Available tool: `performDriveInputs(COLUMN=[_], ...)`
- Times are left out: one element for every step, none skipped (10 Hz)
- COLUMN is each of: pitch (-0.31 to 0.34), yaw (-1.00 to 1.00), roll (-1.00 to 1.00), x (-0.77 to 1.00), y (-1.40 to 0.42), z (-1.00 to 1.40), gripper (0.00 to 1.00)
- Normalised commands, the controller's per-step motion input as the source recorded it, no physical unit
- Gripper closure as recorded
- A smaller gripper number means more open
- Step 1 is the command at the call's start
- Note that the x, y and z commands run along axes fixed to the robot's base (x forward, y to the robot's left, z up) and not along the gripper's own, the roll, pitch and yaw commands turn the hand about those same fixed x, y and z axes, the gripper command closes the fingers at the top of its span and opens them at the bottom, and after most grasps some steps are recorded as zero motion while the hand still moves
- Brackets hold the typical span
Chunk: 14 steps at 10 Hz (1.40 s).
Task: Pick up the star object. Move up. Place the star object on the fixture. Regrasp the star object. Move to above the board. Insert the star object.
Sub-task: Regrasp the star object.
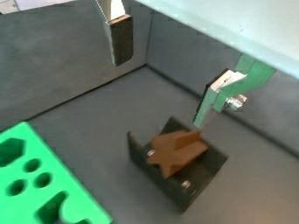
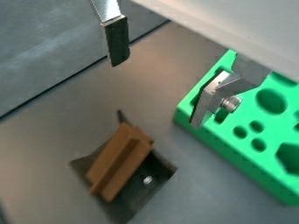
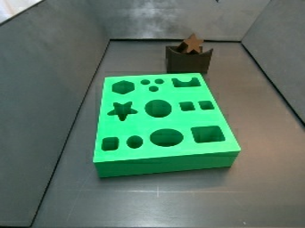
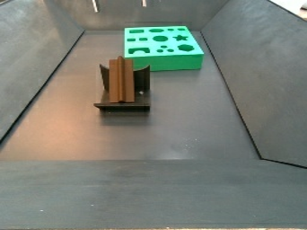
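Both wrist views show the gripper (image 1: 173, 61) above, fingers (image 2: 114, 39) wide, star object (image 1: 177, 147) resting in the fixture (image 1: 187, 179)

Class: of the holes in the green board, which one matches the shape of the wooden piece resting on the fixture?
The star-shaped hole in the board; the others are other shapes. The gripper hangs open above.

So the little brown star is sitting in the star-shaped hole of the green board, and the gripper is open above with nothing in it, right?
Not quite. The star object sits on the fixture, apart from the board, as a side view shows; the board's star hole is empty. The rest holds: in a wrist view the gripper hangs open above the star, nothing between its fingers.
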Motion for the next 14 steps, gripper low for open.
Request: performDriveInputs(pitch=[0.014, 0.019, 0.024, 0.036, 0.051, 0.066, 0.084, 0.106, 0.142, 0.173, 0.194, 0.190, 0.174, 0.145], yaw=[0.03, 0.03, 0.03, 0.03, 0.04, 0.04, 0.05, 0.06, 0.08, 0.11, 0.13, 0.17, 0.19, 0.21], roll=[1.00, 1.00, 1.00, 1.00, 1.00, 1.00, 1.00, 1.00, 1.00, 1.00, 1.00, 0.83, 0.64, 0.41], x=[0.00, 0.01, 0.02, 0.04, 0.05, 0.07, 0.08, 0.09, 0.11, 0.11, 0.11, 0.11, 0.11, 0.11], y=[-0.02, -0.02, -0.02, -0.02, -0.03, -0.03, -0.03, -0.03, -0.04, -0.04, -0.05, -0.05, -0.05, -0.05], z=[0.01, 0.01, 0.00, -0.01, -0.01, -0.01, -0.01, -0.02, -0.02, -0.02, -0.02, -0.02, -0.02, -0.02], gripper=[0.00, 0.00, 0.00, 0.00, 0.00, 0.00, 0.00, 0.00, 0.00, 0.00, 0.00, 0.00, 0.00, 0.00])
